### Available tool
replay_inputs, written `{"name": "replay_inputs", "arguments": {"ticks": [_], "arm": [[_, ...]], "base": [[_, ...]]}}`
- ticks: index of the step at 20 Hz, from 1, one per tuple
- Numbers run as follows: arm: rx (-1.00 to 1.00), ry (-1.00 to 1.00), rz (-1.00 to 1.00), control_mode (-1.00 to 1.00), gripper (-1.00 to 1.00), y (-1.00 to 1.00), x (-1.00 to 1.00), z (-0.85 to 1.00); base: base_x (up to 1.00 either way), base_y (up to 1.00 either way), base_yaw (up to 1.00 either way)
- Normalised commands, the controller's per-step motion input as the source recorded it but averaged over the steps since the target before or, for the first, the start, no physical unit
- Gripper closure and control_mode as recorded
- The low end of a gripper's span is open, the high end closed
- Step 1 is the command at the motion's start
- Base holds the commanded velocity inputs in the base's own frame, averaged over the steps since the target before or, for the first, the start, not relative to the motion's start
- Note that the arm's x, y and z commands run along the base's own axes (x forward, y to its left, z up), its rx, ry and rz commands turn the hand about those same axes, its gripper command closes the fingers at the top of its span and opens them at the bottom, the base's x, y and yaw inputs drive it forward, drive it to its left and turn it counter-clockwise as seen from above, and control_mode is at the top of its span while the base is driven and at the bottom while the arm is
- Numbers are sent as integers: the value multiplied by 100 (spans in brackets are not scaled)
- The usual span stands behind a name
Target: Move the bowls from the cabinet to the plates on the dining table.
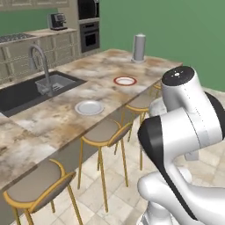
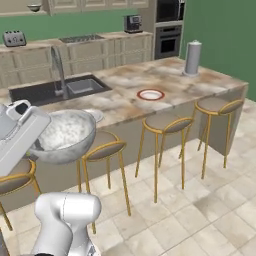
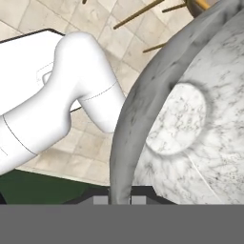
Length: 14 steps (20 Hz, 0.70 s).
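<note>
Our claw (image 3: 119, 199) is clamped on the rim of the speckled grey bowl (image 2: 62, 136), holding it in the air before the marble surface (image 2: 125, 107), above a stool (image 2: 102, 145). On that surface lie a white plate (image 1: 89, 107) and, farther along, a red-rimmed plate (image 1: 125, 81).

A rendered home kitchen with an island dining counter.

Ahead of the hand stands the marble dining table (image 2: 200, 82) with sink (image 2: 50, 91), tap (image 2: 58, 70) and yellow-framed stools (image 2: 162, 125); beyond it, built-in ovens (image 2: 167, 30), toaster (image 2: 14, 38) and coffee machine (image 2: 132, 23).
</note>
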Motion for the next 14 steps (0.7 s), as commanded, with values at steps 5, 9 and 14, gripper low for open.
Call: {"name": "replay_inputs", "arguments": {"ticks": [5,9,14], "arm": [[0,0,0,100,100,0,0,0],[0,0,0,100,100,0,0,0],[0,0,0,100,100,0,0,0]], "base": [[8,-70,47],[27,-68,48],[27,-65,48]]}}
